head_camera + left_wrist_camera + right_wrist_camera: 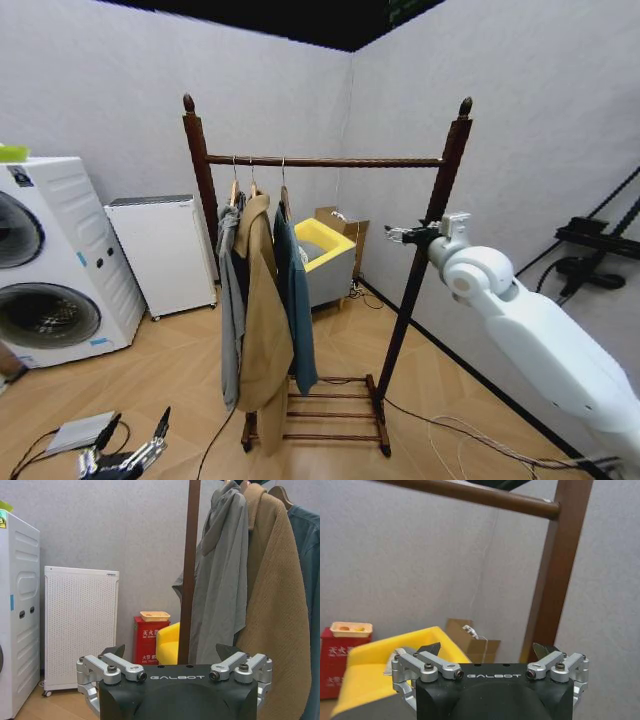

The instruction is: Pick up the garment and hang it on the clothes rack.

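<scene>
Garment (296,300) hangs on clothes rack (320,161), 9 o'clock end. Right gripper (393,235) raised by 3 o'clock post, claw wide, empty. Left gripper (130,440) low at 7 o'clock, wide.

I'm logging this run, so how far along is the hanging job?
It looks done: the teal jacket hangs by its hanger from the rack crossbar, beside the tan coat and grey jacket. Nothing is in hand: the right gripper is open and empty near the right post, and the left gripper is open, held low. Nothing visibly remains.
</scene>
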Motion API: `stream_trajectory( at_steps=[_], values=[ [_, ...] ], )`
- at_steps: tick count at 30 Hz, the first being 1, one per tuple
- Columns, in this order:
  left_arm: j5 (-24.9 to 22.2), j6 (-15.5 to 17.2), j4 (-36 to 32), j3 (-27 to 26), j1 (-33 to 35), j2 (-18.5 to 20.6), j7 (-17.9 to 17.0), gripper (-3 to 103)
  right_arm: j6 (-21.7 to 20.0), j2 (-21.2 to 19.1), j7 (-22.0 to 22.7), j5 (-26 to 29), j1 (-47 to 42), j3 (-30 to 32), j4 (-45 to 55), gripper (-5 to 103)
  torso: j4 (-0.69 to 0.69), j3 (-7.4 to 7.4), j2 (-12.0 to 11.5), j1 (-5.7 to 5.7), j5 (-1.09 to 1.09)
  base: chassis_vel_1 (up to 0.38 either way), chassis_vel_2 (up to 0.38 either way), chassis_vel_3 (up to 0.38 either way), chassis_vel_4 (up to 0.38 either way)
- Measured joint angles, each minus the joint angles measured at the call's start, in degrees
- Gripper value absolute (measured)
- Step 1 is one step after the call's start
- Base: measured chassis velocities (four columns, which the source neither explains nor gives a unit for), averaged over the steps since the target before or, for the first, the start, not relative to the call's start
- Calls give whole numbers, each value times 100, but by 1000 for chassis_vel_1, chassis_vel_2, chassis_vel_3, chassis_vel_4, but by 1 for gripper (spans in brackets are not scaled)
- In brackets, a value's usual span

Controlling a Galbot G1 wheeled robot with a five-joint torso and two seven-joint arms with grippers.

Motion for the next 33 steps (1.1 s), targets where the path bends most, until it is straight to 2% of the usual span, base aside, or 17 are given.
stream_trajectory(
  at_steps=[4, 13, 33],
  values=[
    [0, 0, 0, 0, 0, 0, 0, 100, 99, -52, 16, -207, -381, 254, -62, 100, 0, 0, 0, 0, 1, 0, 0, 0, 0],
    [0, 0, 0, 0, 0, 0, -1, 100, 154, -8, 33, -223, -862, 665, 57, 100, 0, 0, 0, 0, -1, 0, 0, 0, 0],
    [0, 0, 0, 0, 0, 0, -1, 100, 198, -112, 57, -218, -979, 734, -13, 100, 0, 0, 0, 0, -1, -12, -9, -12, -14]
  ],
)
